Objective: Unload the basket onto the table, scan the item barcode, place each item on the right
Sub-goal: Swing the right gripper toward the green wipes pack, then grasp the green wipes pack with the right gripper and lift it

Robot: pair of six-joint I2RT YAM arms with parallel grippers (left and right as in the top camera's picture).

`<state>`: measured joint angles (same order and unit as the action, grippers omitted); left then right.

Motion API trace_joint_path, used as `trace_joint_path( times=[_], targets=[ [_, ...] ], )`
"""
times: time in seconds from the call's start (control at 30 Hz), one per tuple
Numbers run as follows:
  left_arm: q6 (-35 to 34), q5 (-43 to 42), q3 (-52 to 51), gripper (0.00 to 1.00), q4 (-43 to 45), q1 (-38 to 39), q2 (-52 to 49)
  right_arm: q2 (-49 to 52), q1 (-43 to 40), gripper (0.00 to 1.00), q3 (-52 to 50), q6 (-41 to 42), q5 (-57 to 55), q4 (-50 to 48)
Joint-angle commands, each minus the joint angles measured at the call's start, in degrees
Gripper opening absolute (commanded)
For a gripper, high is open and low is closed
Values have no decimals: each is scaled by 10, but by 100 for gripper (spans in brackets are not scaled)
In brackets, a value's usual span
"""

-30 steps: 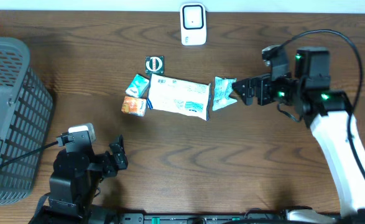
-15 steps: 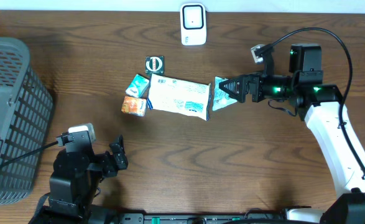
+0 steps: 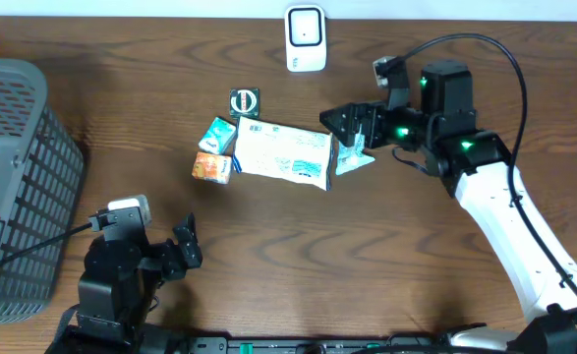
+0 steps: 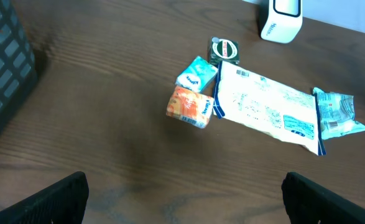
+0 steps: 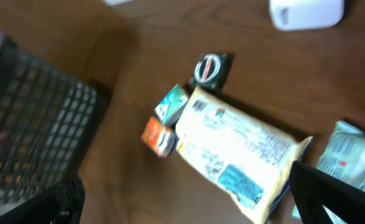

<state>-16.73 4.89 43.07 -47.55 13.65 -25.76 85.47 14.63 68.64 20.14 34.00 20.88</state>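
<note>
Crinkled teal-and-white packet lies flat just beside the white pack.

From overhead, looked straight down from high above, taking in the whole desk, with the basket at 9 o'clock and the white scanner at 12. On the left wrist, sat low near 7 o'clock, faced toward 1 o'clock, well back from the goods. On the right wrist, hung close at 3 o'clock, faced 9 o'clock, blurred. Shared across all three: the white pouch, orange packet, scanner.
</note>
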Motion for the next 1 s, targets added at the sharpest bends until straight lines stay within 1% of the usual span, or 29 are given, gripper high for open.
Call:
trace_joint_path(
  times=[0.0,0.13,0.3,0.37,0.43,0.53,0.6,0.67,0.8,0.87,0.97],
  targets=[
    [-3,7,-1,98,1,0,1,1,4,99,62,25,-100,14],
    [-3,7,-1,98,1,0,1,23,3,99,138,-5,-149,79],
    [-3,7,-1,98,1,0,1,110,3,99,249,-52,-199,239],
    [-3,7,-1,98,1,0,1,148,1,99,276,-63,-214,298],
    [-3,7,-1,98,1,0,0,181,-4,99,285,-61,-210,334],
    [-3,7,-1,98,1,0,1,216,-11,99,284,-66,-200,358],
    [-3,7,-1,98,1,0,1,235,-20,99,284,-87,-200,362],
    [-3,7,-1,98,1,0,1,250,-35,99,284,-84,-194,359],
    [-3,7,-1,97,1,0,1,278,-74,99,284,-85,-104,341],
    [-3,7,-1,98,1,0,1,294,-92,99,284,-102,-54,341],
    [-3,7,-1,98,1,0,1,317,-106,99,280,-116,-9,346]
  ],
)
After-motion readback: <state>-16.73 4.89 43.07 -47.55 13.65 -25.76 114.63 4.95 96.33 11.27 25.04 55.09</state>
